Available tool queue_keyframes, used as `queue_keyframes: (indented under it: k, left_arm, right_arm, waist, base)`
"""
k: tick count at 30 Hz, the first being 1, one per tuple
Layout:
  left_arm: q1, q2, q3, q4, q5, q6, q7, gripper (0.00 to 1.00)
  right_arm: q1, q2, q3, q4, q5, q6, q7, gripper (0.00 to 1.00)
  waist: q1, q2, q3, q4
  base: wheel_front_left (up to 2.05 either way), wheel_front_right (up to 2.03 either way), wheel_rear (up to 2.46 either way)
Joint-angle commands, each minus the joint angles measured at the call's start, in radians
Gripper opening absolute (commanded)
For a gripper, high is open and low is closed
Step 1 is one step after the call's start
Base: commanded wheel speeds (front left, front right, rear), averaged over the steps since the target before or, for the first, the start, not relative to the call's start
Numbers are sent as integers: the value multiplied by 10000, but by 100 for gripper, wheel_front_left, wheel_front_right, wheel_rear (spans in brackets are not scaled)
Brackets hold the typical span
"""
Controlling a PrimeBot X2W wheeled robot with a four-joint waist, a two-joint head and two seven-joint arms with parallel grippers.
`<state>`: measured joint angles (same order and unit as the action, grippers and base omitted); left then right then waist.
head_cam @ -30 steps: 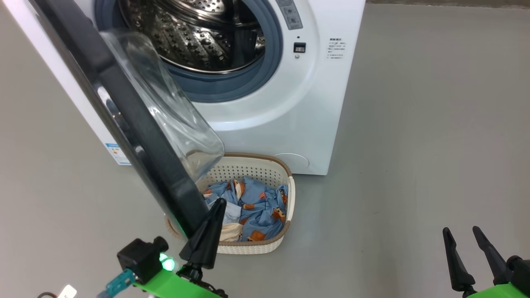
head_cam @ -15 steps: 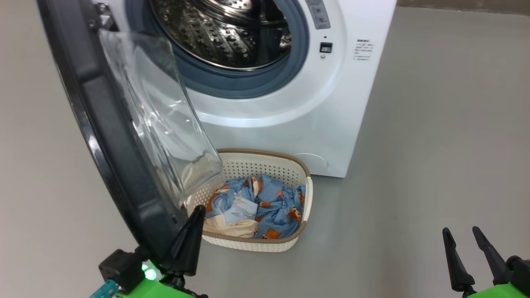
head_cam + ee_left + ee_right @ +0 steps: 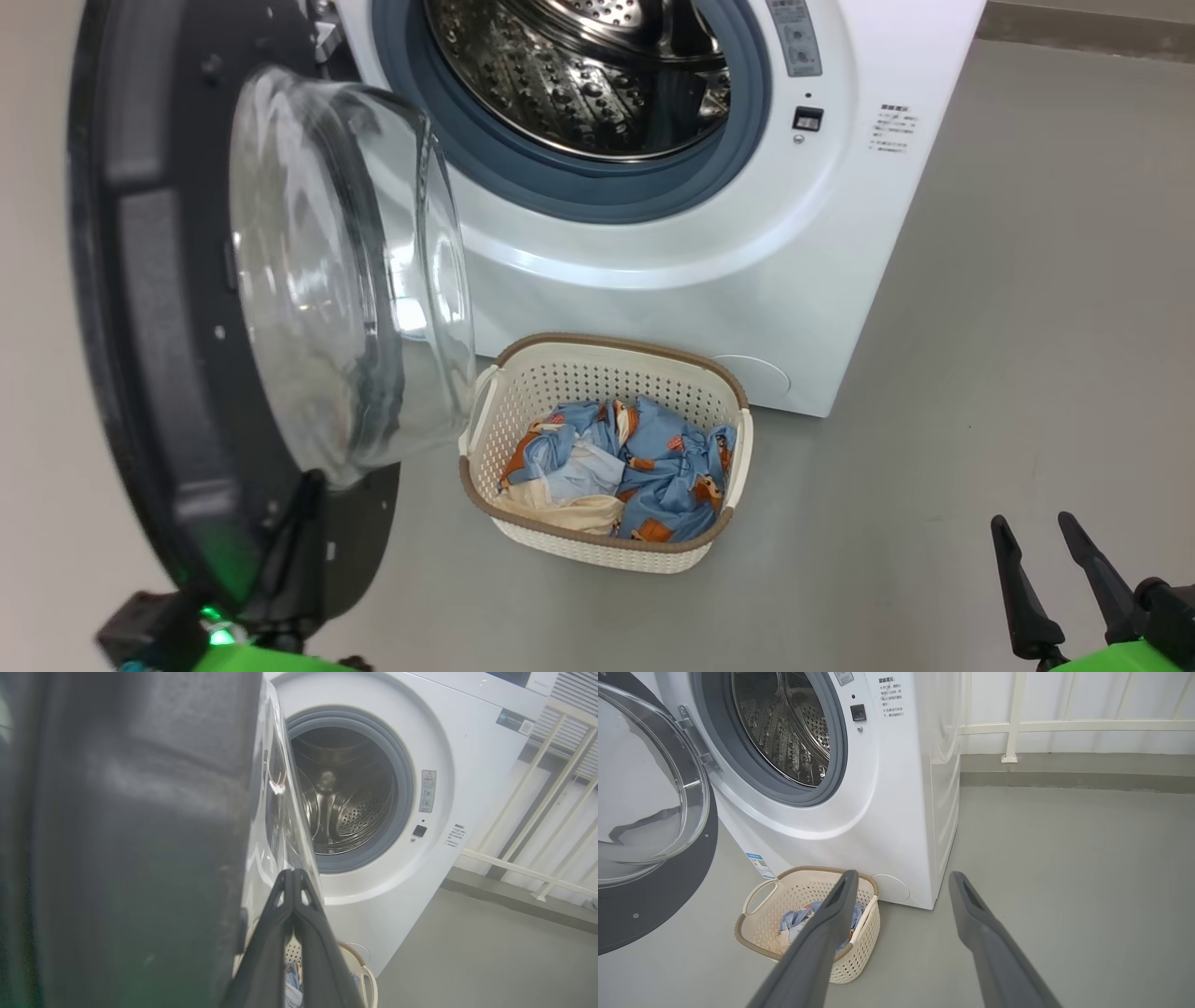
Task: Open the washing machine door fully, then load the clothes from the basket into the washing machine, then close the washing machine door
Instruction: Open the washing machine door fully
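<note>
Presently we find the washing machine door (image 3: 140,280) swung well out on its hinge, its inner face and glass bowl (image 3: 317,280) turned toward the head camera, and the drum (image 3: 597,84) of the washing machine (image 3: 709,271) exposed. The basket (image 3: 616,342) sits on the floor (image 3: 980,373) just before the machine's foot, clear of the door, with the clothes (image 3: 653,457) heaped inside. The left gripper (image 3: 292,891) has its jaws pressed together on nothing and lies against the door's lower inner edge. The right gripper (image 3: 1032,525) hangs low, jaws spread wide and empty, well apart from the basket. We judge the door stiff and fairly weighty, its glossy ring slippery and the glass best left alone, so it should be pushed at the dark rim. The clothes look light, limp and liable to trail, so a pinch on a raised fold atop the heap would serve. A second ago the door stood nearly edge-on and hid the basket's left side; it now stands wider, though the head camera has also shifted.
</note>
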<state>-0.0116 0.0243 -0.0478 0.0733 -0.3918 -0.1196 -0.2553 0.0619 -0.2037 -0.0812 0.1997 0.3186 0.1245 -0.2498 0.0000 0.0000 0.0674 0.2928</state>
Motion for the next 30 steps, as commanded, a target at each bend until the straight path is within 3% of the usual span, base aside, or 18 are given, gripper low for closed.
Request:
queue_keyframes:
  k: [1,9,30]
  left_arm:
    - [-61,276,600,-281,76,147,-65,0]
    - [-349,708,1840,119,358,308,-65,0]
    - [-3137,2415,4521,3348,1005,439,-65,0]
  right_arm:
    - [-38,-151,230,-208,-28,62,-120,100]
    - [-62,-129,171,-289,-56,62,-120,100]
    - [-599,-221,144,-459,-176,62,-120,100]
  waist:
    - [0,0,-8,58]
    - [0,0,163,245]
    - [0,0,1184,200]
  base:
    - [0,0,0]
    - [0,0,0]
    - [0,0,0]
